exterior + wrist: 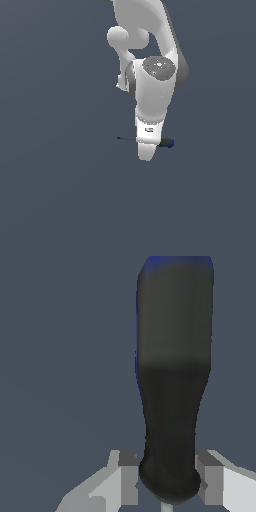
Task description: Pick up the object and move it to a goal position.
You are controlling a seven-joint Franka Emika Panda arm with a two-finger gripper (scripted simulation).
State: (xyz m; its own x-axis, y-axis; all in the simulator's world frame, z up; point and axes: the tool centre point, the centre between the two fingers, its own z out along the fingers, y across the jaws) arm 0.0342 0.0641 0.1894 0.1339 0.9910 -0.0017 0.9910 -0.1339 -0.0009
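The small slim screwdriver with a thin dark metal shaft and a black handle capped in blue (166, 143) lies level, its long axis running across the exterior view: shaft tip toward that view's left, blue end toward its right. The white robot arm (152, 95) reaches straight down, wrist vertical. Its white two-finger gripper (166, 481) is closed on the handle's lower end, a grey pad (128, 476) pressed against either side. No writing is readable.
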